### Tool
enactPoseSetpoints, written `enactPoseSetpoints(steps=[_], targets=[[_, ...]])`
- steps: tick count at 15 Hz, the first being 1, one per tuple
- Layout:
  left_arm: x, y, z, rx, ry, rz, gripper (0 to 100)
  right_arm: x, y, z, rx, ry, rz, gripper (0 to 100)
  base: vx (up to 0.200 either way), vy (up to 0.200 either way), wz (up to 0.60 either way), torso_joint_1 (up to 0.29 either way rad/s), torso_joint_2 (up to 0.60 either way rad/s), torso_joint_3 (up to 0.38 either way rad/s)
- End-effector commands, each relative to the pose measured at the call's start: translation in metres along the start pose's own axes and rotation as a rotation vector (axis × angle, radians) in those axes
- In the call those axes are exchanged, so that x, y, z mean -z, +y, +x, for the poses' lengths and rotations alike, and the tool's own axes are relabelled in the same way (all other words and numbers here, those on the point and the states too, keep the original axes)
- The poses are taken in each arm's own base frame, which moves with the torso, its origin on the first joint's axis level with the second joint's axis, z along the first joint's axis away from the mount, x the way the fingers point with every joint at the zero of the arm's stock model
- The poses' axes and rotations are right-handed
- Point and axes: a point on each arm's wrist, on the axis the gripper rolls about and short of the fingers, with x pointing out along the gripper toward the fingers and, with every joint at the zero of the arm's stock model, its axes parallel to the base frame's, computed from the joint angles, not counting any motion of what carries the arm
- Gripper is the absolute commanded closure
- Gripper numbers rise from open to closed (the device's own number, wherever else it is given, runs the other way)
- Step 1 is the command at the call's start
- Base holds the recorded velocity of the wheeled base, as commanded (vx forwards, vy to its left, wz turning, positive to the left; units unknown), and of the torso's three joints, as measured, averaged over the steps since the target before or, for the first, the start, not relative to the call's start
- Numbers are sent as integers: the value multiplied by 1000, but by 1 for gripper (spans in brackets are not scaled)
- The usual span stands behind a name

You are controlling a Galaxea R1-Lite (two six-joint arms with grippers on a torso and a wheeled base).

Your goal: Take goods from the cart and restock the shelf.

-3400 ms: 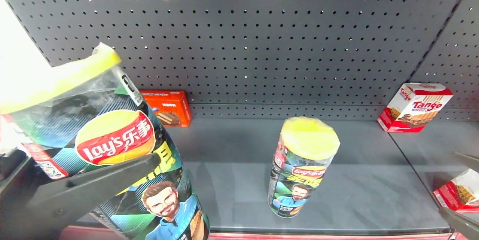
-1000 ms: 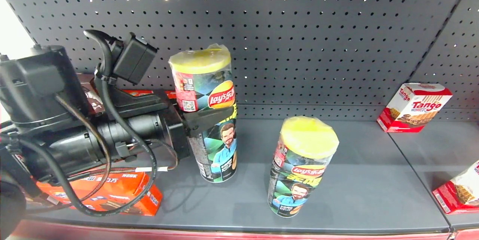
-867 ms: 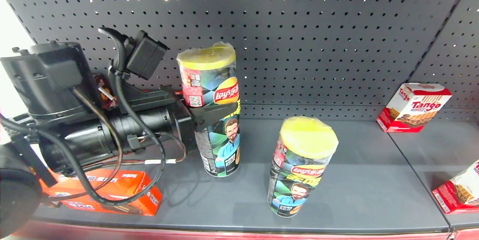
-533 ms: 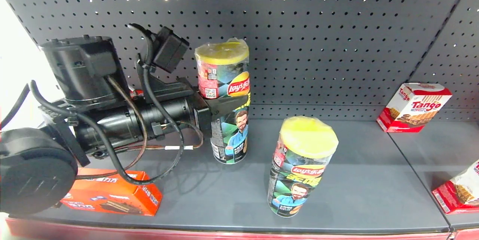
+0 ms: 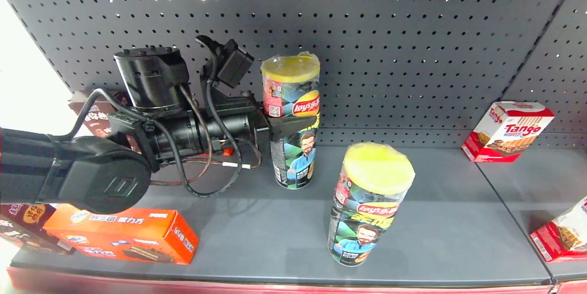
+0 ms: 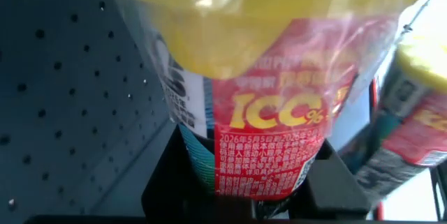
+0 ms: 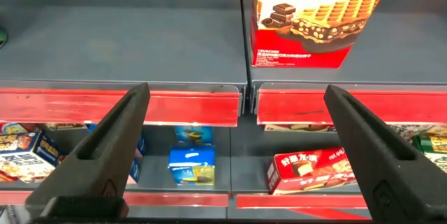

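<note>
Nearest of all, the right pincer (image 7: 235,91) is held wide with nothing in it, just out from the front edge of the shelf (image 5: 458,239). At the front left corner of the shelf an orange box (image 5: 124,234) is laid flat. Near the front edge, about the middle, a standing can (image 5: 367,202) of chips is set upright and is touched by nothing. Farther back, close to the back wall (image 5: 367,32), a second can (image 5: 293,101) is gripped round its middle by the left pincer (image 5: 288,124) and is kept upright. It cannot be told if its bottom is set on the shelf or is just over it. At the back right a wafer box (image 5: 506,131) is seen by the wall. So one can looks done, and the second can is at a spot on the shelf but is not let go yet. Letting go is left to do. More goods may be wanted from the cart, since much bare shelf is seen.
</note>
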Motion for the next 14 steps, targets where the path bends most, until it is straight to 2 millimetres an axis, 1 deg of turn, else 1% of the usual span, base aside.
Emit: enactPoseSetpoints(steps=[1, 2, 4, 8, 11, 14], targets=[[10, 22, 12, 19, 7, -7, 100, 0, 0, 0, 0, 3, 0, 0, 0, 0, 0, 0, 0, 0], [9, 29, 24, 34, -2, 2, 100, 0, 0, 0, 0, 3, 0, 0, 0, 0, 0, 0, 0, 0], [13, 35, 40, 60, -5, 5, 100, 0, 0, 0, 0, 3, 0, 0, 0, 0, 0, 0, 0, 0], [30, 36, 65, 116, 4, -7, 100, 0, 0, 0, 0, 3, 0, 0, 0, 0, 0, 0, 0, 0], [41, 38, 77, 129, 12, -14, 100, 0, 0, 0, 0, 3, 0, 0, 0, 0, 0, 0, 0, 0], [45, 41, 80, 128, 14, -6, 100, 0, 0, 0, 0, 3, 0, 0, 0, 0, 0, 0, 0, 0]])
